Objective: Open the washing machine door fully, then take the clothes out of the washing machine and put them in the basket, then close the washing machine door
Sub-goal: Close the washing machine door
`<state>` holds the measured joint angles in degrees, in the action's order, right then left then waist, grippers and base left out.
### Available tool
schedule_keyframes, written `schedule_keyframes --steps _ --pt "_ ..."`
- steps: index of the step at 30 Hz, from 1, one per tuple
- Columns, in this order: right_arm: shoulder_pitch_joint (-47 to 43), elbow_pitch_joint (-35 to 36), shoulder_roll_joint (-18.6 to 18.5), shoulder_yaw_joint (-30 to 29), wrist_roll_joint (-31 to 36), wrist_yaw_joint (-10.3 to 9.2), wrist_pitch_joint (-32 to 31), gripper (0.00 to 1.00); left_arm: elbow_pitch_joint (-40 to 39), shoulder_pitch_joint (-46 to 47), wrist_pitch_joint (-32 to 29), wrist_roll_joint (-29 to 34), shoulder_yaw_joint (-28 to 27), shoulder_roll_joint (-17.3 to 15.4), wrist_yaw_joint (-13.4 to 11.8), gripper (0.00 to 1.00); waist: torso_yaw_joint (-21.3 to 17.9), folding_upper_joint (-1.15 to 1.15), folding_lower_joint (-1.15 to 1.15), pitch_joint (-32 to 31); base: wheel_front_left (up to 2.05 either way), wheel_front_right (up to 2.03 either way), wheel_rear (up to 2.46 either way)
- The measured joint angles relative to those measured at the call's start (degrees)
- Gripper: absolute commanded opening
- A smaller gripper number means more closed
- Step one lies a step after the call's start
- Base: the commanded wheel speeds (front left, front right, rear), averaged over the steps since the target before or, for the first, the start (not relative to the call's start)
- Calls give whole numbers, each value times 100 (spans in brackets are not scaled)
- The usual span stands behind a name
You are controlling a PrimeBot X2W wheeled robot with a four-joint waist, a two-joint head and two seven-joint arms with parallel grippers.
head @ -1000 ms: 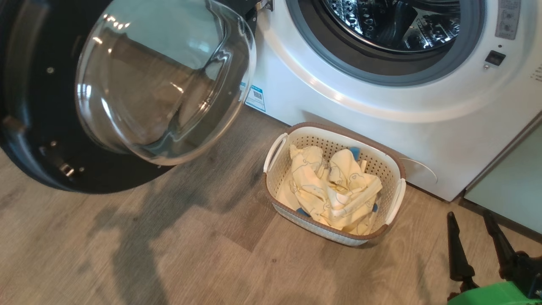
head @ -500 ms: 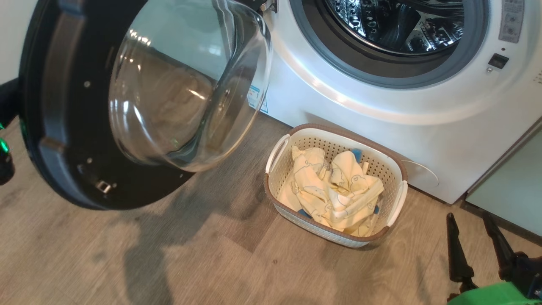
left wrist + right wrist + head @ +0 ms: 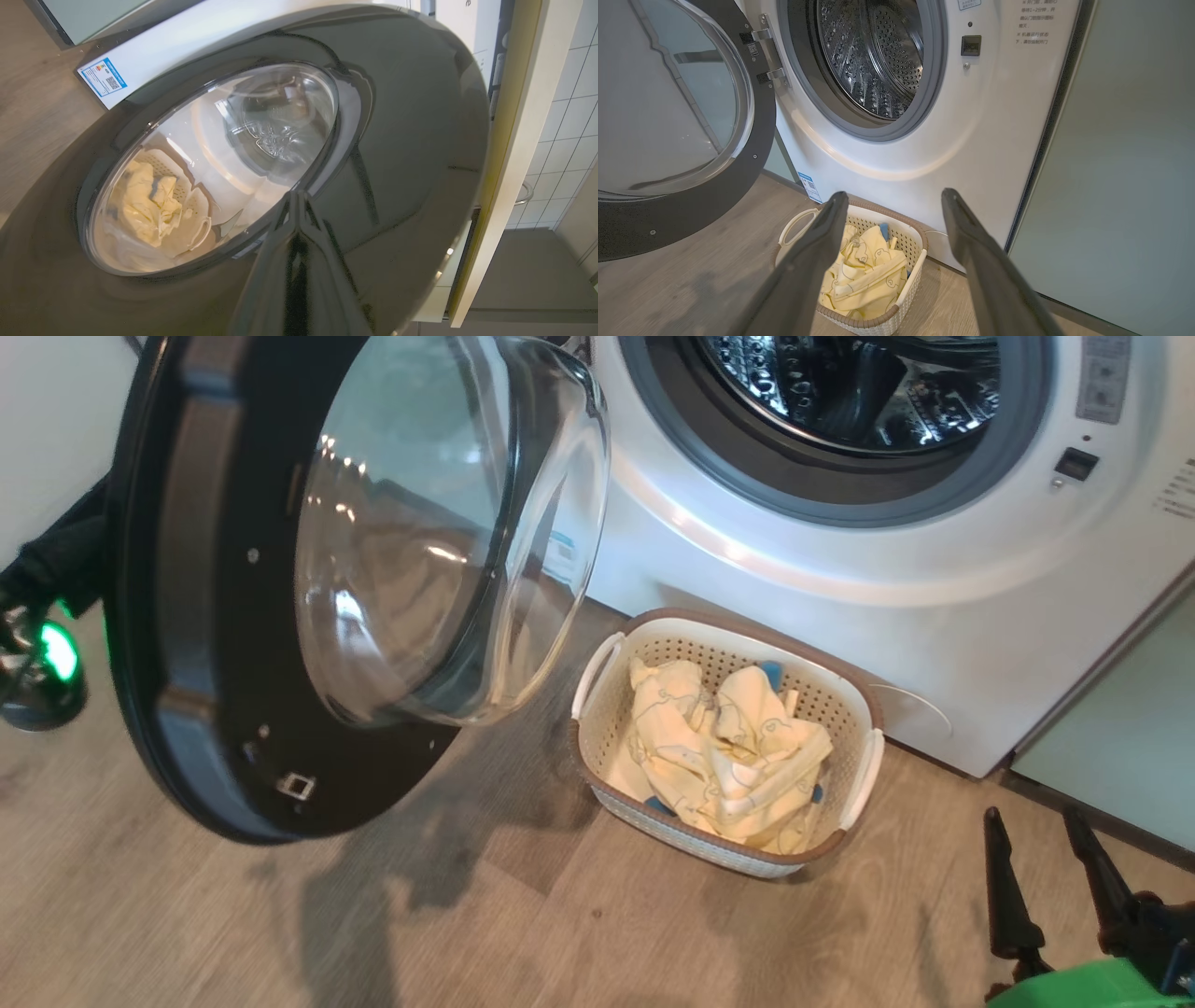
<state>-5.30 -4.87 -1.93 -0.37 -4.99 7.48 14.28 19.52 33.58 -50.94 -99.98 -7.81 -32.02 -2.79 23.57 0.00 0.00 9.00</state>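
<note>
Dark and long-fingered, the robot's right hand [image 3: 1032, 814] hangs low over the grey wood-grain floor [image 3: 467, 933], fingers spread wide with nothing between them, well apart from the door.

Just beyond it, a small cream perforated plastic basket [image 3: 747, 622] with a brown rim and white side handles stands on the floor close against the machine's front. It holds the crumpled pale yellow garment [image 3: 728, 747] with blue patches.

To the robot's left, the large round washing machine door [image 3: 215, 737], glossy black rim around a bulging clear glass bowl, stands roughly half swung. It is hinged at the left side of the opening, with its free edge toward the camera and the bowl facing the basket.

The left hand [image 3: 299, 205], fingers pressed together and gripping nothing, appears to meet the door's glossy outer face just beside the window, on the side away from the opening. Closing the door therefore looks like a push from this hand toward the robot's right. The left arm is the nearer one by far, and the basket sits near the door's sweep.

Behind it all, the big white front-loading washing machine [image 3: 840, 616] shows its steel drum [image 3: 859, 383], with no cloth in the part on view.
</note>
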Motion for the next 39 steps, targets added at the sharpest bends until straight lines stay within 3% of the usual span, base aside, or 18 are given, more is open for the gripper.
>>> schedule_keyframes --steps 13,39 --pt "141 -25 0 32 -119 0 5 100 -466 -214 -175 -96 94 240 111 0 -456 0 0 -29 0 0 0" --pt "359 -1 0 19 -512 0 16 100 -655 -410 356 -412 -138 1070 471 0 -2142 0 0 61 0 0 0"
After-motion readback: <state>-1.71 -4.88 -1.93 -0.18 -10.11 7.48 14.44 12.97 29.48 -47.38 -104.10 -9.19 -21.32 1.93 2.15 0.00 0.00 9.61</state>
